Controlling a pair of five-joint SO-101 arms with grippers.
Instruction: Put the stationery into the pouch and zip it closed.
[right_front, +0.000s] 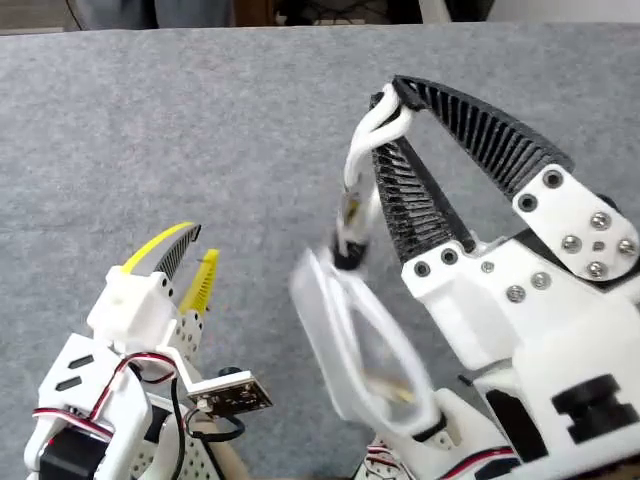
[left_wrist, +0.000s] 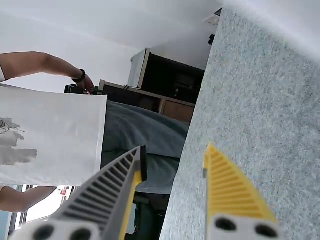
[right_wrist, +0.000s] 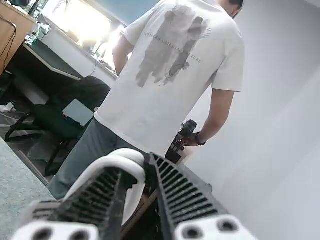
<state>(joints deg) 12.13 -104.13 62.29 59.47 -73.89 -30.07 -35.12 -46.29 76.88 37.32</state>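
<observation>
High view: my right claw (right_front: 385, 105) clamps the clear pouch (right_front: 362, 340) by its white cord loop so it hangs, probably steadied for zipping. Left claw (right_front: 200, 245), beside the pouch, is partly open and empty.

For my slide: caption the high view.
Right gripper holds the pouch over the table; left gripper open nearby.

high: close over table (right_front: 200, 120) | left wrist: along table, toward room (left_wrist: 165, 90) | right wrist: up into same room
</observation>
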